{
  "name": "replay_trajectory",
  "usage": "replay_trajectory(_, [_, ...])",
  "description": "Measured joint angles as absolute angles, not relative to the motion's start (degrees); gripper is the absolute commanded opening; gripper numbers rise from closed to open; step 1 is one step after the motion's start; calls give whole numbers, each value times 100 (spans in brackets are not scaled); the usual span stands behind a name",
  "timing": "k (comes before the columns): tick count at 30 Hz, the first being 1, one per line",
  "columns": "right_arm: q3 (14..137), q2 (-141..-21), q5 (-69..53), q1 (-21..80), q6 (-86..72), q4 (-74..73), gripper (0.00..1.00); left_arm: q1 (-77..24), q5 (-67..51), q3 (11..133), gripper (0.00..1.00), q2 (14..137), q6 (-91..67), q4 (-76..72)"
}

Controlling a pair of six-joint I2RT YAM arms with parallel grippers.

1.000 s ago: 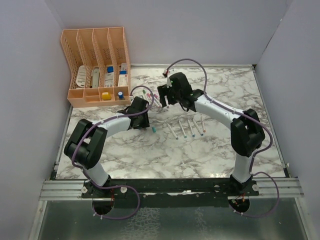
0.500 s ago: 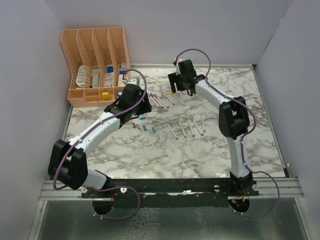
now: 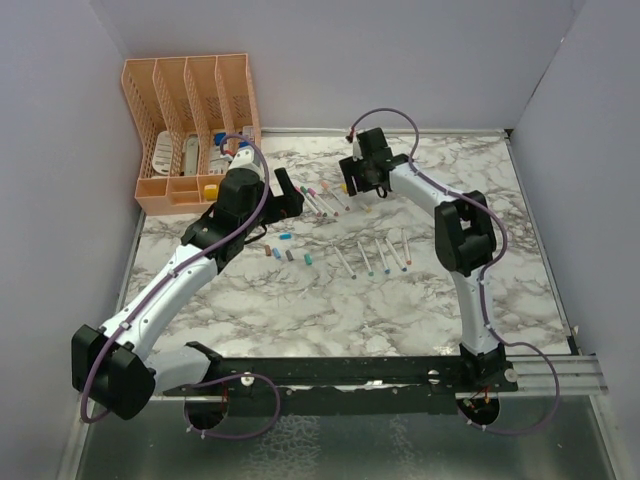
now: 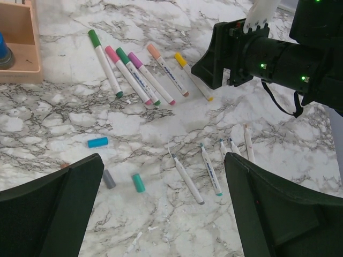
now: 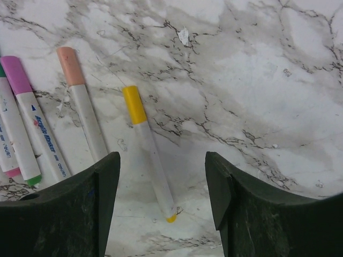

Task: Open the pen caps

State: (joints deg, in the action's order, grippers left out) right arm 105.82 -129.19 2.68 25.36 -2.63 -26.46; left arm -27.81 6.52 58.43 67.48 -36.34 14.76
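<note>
Six slim capped pens lay side by side on veined marble tabletop; five stubby cylindrical pen caps loose nearby. Both left gripper and right gripper gaped, empty.

**Cut off, covered, or too small**

Left wrist view: the organiser is clipped by the corner, a blue thing in it runs off the edge, and a brownish cap sits partly behind a finger of the left end effector. Right wrist view: the peach-capped pen ends behind a finger of the right end effector, and a green-tipped pen loses its cap to the left edge. From above, the loose caps are specks, and the left arm covers part of the organiser.
</note>
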Motion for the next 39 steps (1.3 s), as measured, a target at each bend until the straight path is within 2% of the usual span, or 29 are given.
replay_trajectory(9, [10580, -13240, 202, 2512, -239, -2648, 57, -2781, 701, 5778, 99, 6650, -3721, 1518])
replay_trajectory(14, [10580, -13308, 165, 2502, -222, -2617, 48, -2777, 711, 5763, 99, 6624, -3765, 1527])
replay_trajectory(18, [10580, -13334, 89, 2502, -222, -2569, 36, -2757, 718, 5760, 99, 6619, -3776, 1527])
replay_trajectory(24, [10584, -13351, 8, 2502, -228, -2523, 3, -2707, 720, 5760, 99, 6600, -3780, 1529])
replay_trajectory(34, [10409, -13211, -113, 2335, -250, -2491, 1, -2685, 716, 5739, 99, 6475, -3852, 1500])
replay_trajectory(39, [9625, -12403, -145, 2287, -276, -2427, 1, -2683, 642, 5566, 99, 6431, -4036, 1273])
